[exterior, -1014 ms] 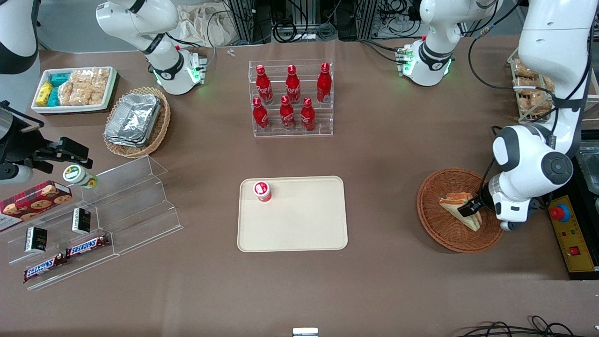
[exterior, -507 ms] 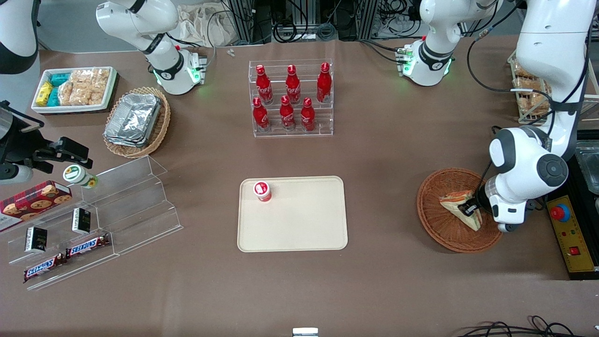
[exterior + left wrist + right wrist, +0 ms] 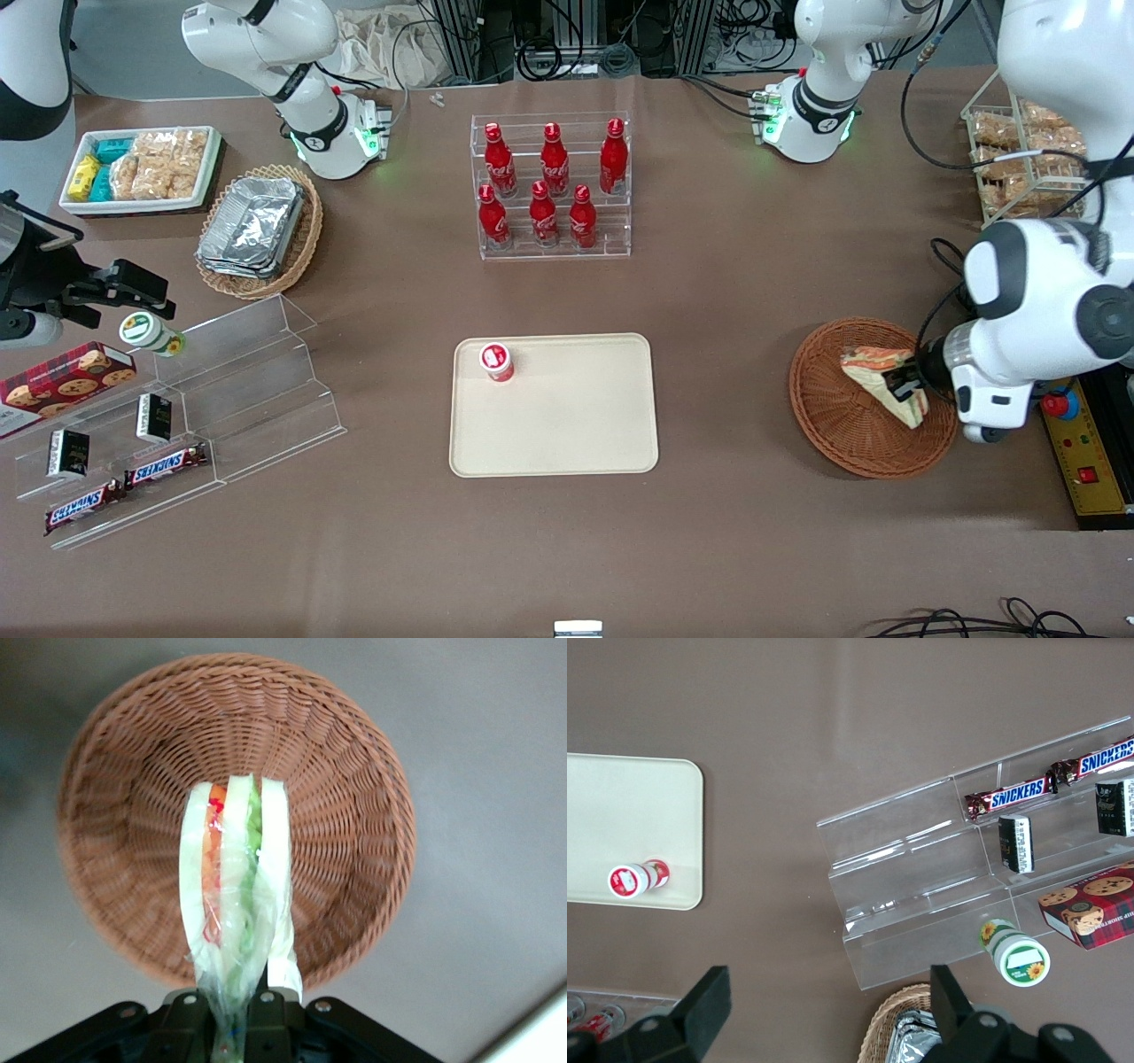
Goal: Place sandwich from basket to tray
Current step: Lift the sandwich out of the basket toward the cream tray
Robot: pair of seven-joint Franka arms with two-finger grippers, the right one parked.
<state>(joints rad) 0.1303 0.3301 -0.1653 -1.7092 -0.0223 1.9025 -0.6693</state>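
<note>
A brown desk (image 3: 753, 292) carries the basket (image 3: 833, 416) directly beneath the tool (image 3: 905, 387), the tray (image 3: 567, 434) well apart toward the parked arm's end, and a bottle rack (image 3: 554, 250) farther from the camera.

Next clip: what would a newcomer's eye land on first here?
Probably the gripper, jaws shut on the wrapped sandwich above the round basket at the working arm's end. Then the beige tray mid-table holding one red-capped bottle, and the red bottles farther from the front camera.
</note>
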